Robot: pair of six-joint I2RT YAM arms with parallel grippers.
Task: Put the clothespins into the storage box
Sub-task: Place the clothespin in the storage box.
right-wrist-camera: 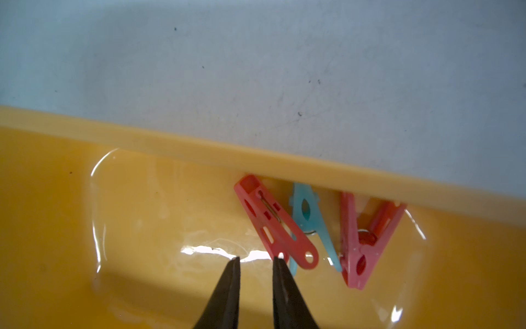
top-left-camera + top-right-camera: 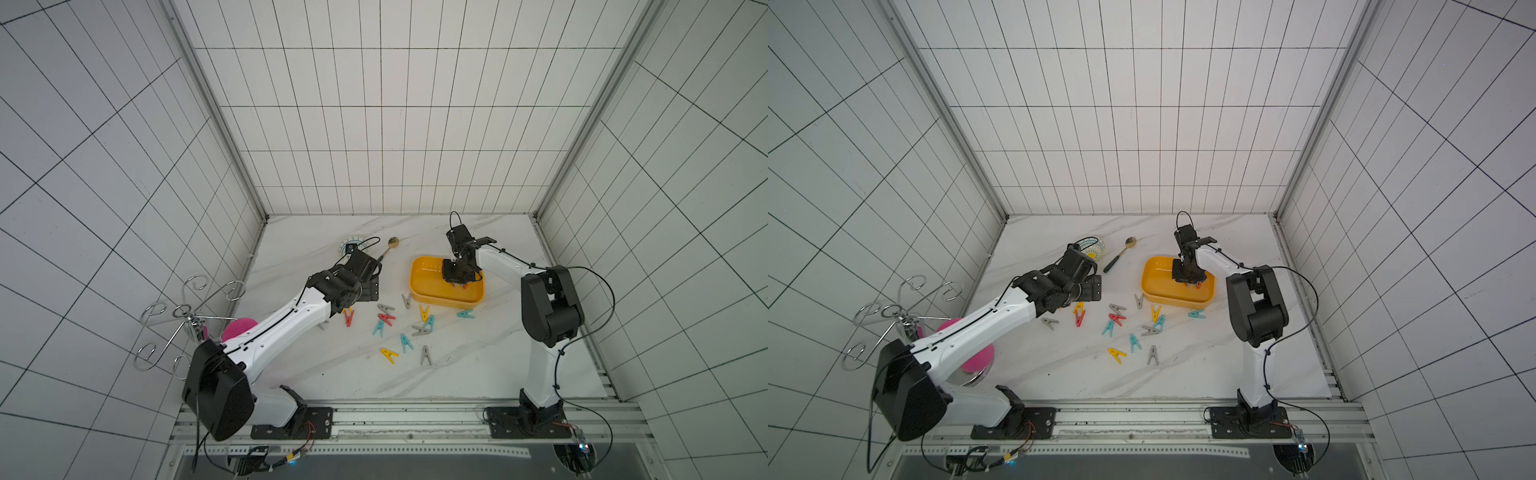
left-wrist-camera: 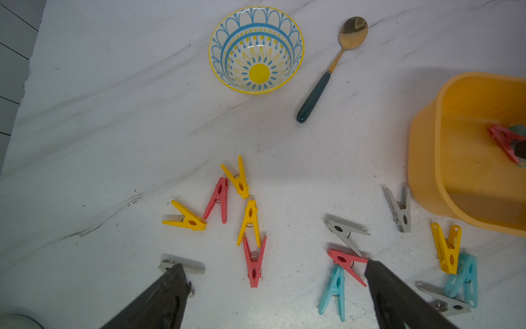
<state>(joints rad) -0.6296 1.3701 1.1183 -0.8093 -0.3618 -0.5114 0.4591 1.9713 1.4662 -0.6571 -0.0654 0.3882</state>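
Left gripper (image 3: 273,262) hovers over clothespins (image 3: 219,199), jaws wide, empty — right gripper (image 1: 256,258) down in storage box (image 1: 199,148), barely parted, empty.

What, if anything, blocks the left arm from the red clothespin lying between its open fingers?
Probably nothing, so yes. The left gripper is open above the red clothespin, which lies flat with bare table on both sides. Only a yellow clothespin crowds its leg ends.
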